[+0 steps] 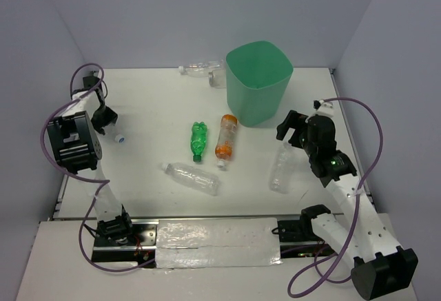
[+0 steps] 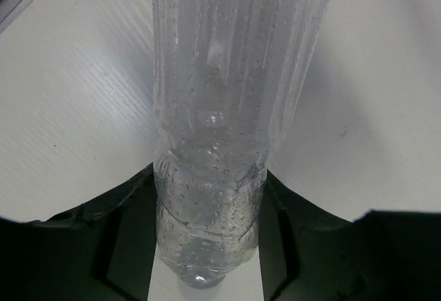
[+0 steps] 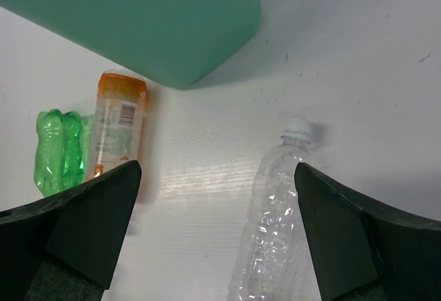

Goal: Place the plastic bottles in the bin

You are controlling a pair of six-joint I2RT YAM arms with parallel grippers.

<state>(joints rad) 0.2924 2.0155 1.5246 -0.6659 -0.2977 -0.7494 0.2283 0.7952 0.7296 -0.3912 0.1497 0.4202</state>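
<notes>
One bin (image 1: 260, 101) stands on the white tabletop (image 1: 151, 101) at about 1 o'clock from its centre: a tall mint-green tub with a rounded-square rim, narrowing toward its base. I count six plastic bottles for certain. The green bottle (image 1: 198, 139) and the orange-ended bottle (image 1: 225, 137) lie side by side near the centre, at 7 o'clock from the bin. One crinkled clear bottle (image 1: 191, 177) lies at 6 o'clock from those two. A far clear bottle (image 1: 196, 69) lies at 9 o'clock from the bin, with perhaps another clear one just beside it, too faint to be sure of. A white-capped bottle (image 3: 272, 225) lies at 5 o'clock from the bin, below the right gripper (image 3: 215, 177), whose jaws stand wide apart and hold nothing. The left gripper (image 2: 208, 198), at the tabletop's 9 o'clock edge, is clamped on a droplet-covered clear bottle (image 2: 213, 108). The orange-ended bottle has a pale label with a barcode; its print is too small to read.
</notes>
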